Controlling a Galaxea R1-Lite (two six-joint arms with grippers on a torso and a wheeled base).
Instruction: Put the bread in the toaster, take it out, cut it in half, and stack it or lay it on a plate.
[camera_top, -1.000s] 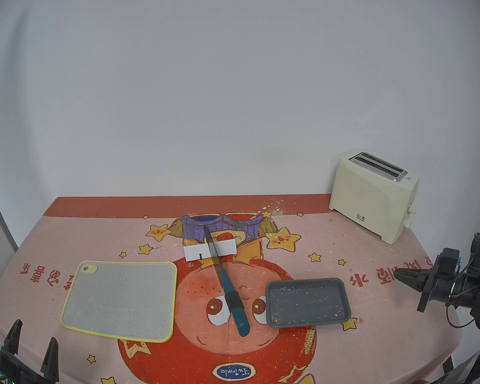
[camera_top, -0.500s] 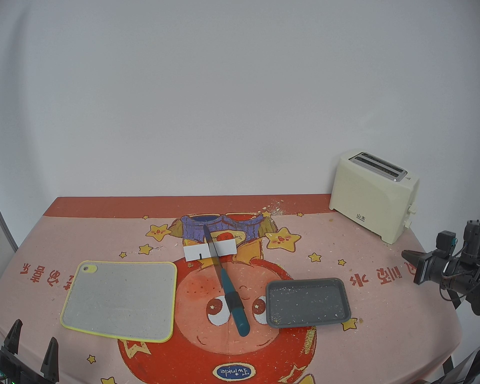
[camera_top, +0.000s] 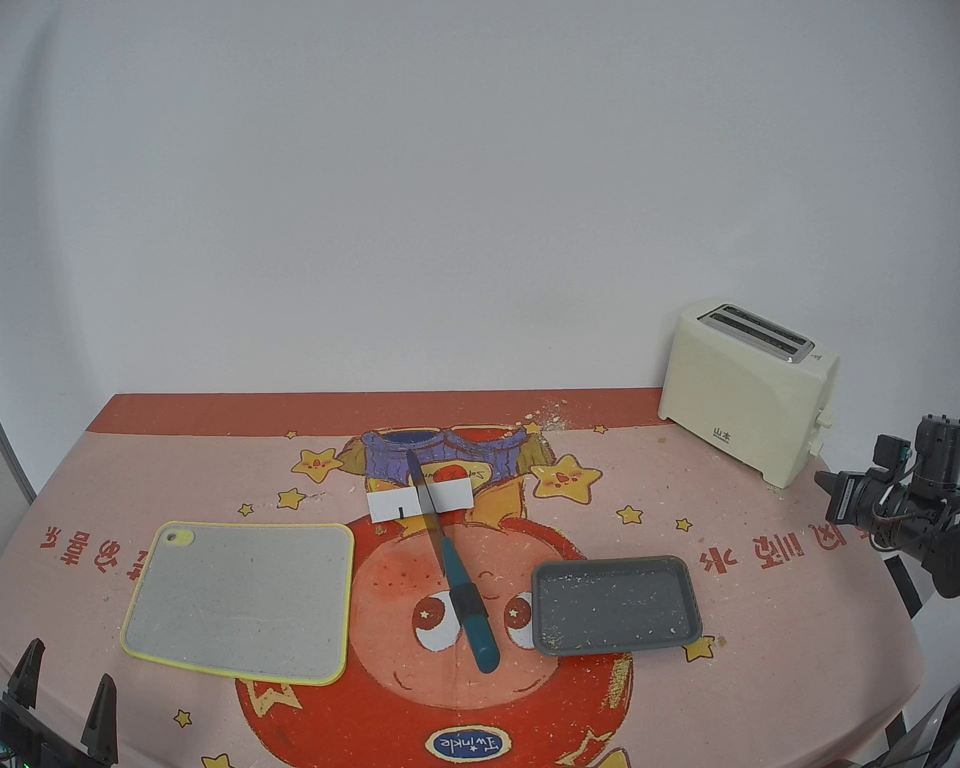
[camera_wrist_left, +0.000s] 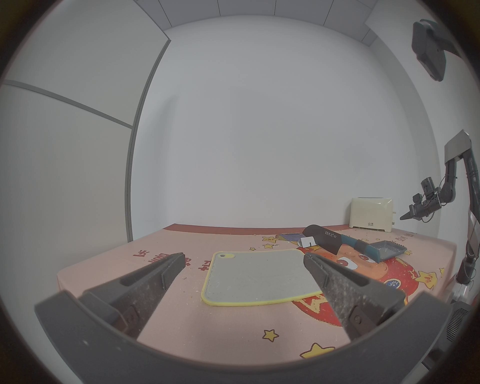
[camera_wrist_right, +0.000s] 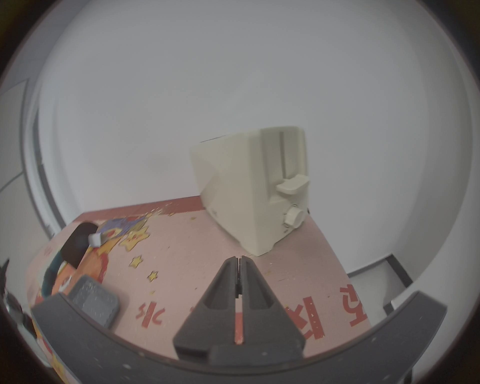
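Note:
A cream toaster (camera_top: 750, 390) stands at the table's back right; its side lever (camera_wrist_right: 292, 184) and knob (camera_wrist_right: 294, 217) face my right gripper. My right gripper (camera_top: 822, 480) hovers shut and empty above the table's right edge, a short way in front of the toaster (camera_wrist_right: 250, 190) and apart from it, its closed tips (camera_wrist_right: 239, 265) pointing that way. A teal-handled knife (camera_top: 455, 580) lies mid-table. A grey tray (camera_top: 615, 605) lies to its right, a grey cutting board (camera_top: 240, 600) to its left. At the near left corner my left gripper (camera_top: 62, 690) is open, short of the board (camera_wrist_left: 260, 275).
The knife's blade rests across a white label card (camera_top: 420, 500). Crumbs dot the tray and the cloth near the back edge. A white wall rises just behind the table. The patterned cloth between toaster and tray is bare.
My right gripper has drawn back to the right, turning its tips toward the toaster's lever side. The left gripper and the table's objects have stayed put.

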